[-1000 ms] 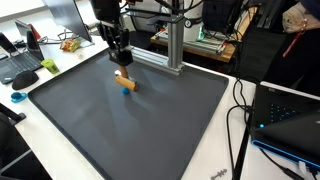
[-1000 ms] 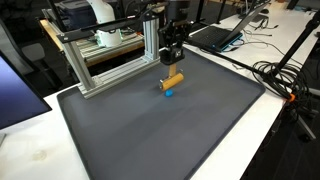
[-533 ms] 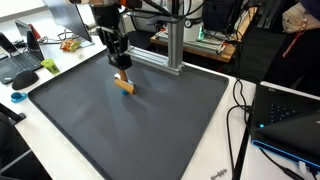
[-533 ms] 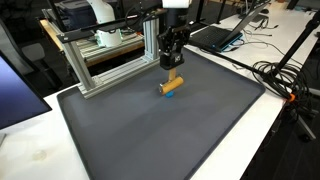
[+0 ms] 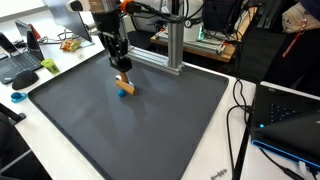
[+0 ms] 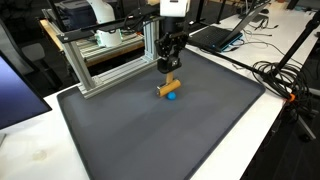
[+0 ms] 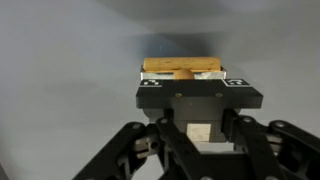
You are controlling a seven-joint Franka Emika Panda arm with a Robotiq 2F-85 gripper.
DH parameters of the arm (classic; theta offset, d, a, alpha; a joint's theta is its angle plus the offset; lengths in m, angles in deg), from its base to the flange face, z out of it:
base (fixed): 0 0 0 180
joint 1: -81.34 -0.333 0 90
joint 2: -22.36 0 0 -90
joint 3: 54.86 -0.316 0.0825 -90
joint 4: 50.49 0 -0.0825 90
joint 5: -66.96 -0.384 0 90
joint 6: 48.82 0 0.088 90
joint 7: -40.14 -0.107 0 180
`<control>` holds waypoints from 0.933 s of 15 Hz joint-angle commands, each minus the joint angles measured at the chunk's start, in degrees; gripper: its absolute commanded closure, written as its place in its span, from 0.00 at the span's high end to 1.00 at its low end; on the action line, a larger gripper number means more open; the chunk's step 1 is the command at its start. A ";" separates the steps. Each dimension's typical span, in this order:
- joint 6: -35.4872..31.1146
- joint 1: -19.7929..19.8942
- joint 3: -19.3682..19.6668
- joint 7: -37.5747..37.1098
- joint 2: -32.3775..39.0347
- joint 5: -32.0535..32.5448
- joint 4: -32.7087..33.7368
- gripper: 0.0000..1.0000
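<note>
My gripper (image 5: 122, 72) points straight down over the far part of a dark grey mat (image 5: 150, 130) and is shut on the handle of a short wooden block (image 5: 123, 84), which it holds just above the mat. It shows in both exterior views (image 6: 169, 72). A small blue thing (image 5: 127, 92) lies on the mat right under the block's end (image 6: 171, 96). In the wrist view the wooden block (image 7: 182, 66) sits crosswise at the fingertips, beyond the black gripper body. The fingertips themselves are hidden behind that body.
An aluminium frame (image 5: 175, 45) stands at the mat's far edge, close behind the gripper (image 6: 110, 62). Laptops (image 5: 290, 125) and cables (image 5: 238, 100) lie beside the mat. Desk clutter (image 5: 25, 75) sits past another edge.
The gripper has come down and shifted slightly with the wooden block. The blue thing, partly hidden behind the block half a second ago, shows more fully at its end.
</note>
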 commanded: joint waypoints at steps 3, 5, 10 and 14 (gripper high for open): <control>2.42 -0.32 0.68 -0.05 -0.92 0.84 -0.19 0.22; 3.99 -0.47 0.72 -0.22 -2.23 1.17 -0.55 0.22; 5.75 -0.77 0.23 0.17 -6.43 0.98 -1.07 0.22; 3.18 -1.25 -0.13 0.69 -6.32 1.57 0.17 0.22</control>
